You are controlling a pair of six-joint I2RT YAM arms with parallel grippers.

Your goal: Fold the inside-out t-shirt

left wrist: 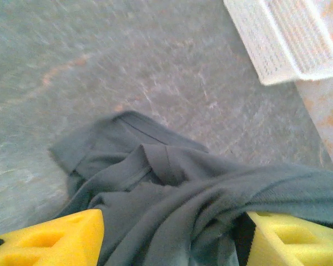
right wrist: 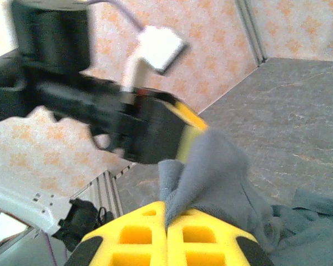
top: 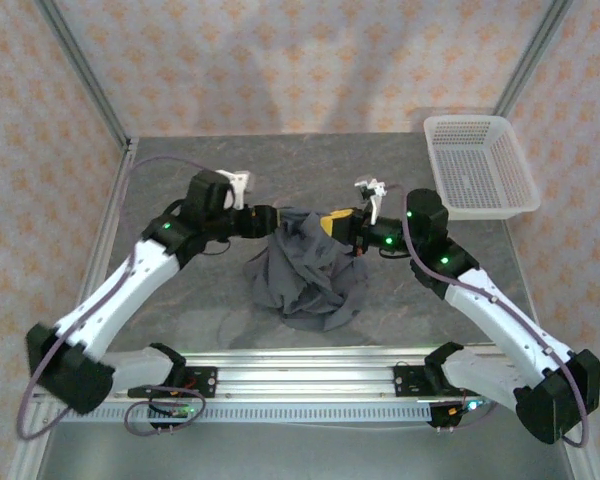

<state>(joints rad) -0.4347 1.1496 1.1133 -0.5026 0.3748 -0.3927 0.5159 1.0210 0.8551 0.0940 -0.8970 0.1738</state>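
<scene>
Grey stone-look table (top: 180,300), t-shirt (top: 305,275) bunched mid-table between both arms; left gripper (left wrist: 175,235) jaws apart, cloth lying between them; right gripper (right wrist: 167,221) jaws together, pinching a raised fold of it.

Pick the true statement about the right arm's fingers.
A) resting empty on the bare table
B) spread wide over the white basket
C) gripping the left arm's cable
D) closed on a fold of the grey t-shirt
D: in the right wrist view the right fingers are pressed together, with a fold of the t-shirt pinched up between them.
</scene>
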